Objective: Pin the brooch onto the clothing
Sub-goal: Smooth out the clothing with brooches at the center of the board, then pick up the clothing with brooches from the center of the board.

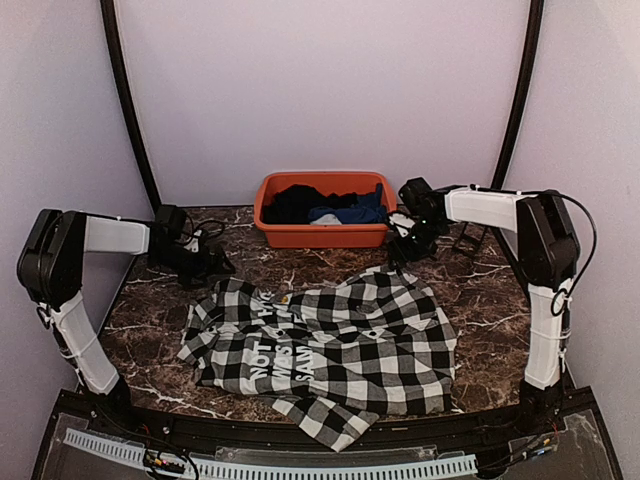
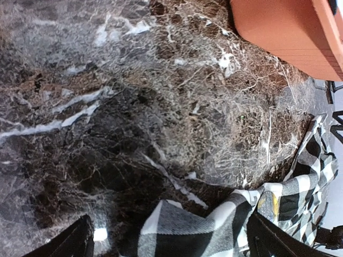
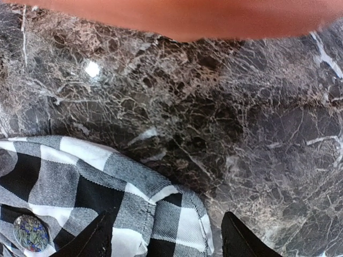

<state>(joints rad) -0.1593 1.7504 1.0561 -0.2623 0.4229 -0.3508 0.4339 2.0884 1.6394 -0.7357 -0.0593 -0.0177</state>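
The clothing (image 1: 330,345), a black-and-white check shirt with white letters on a black panel, lies spread on the marble table (image 1: 480,290). My left gripper (image 1: 210,268) hovers at the shirt's far left corner. In its wrist view that gripper (image 2: 169,222) is open, a fold of the shirt (image 2: 182,230) below its spread fingers. My right gripper (image 1: 403,245) is at the far right edge. It (image 3: 165,217) is open over the hem (image 3: 177,214). A small round mottled brooch (image 3: 30,233) sits on the cloth left of its fingers. A yellow-grey patch (image 2: 266,202) at the cloth's edge is unclear.
An orange bin (image 1: 322,232) with dark and blue garments stands at the back of the table, between the two grippers. Its wall shows close in both wrist views (image 2: 289,32) (image 3: 177,16). A black frame runs up each back corner.
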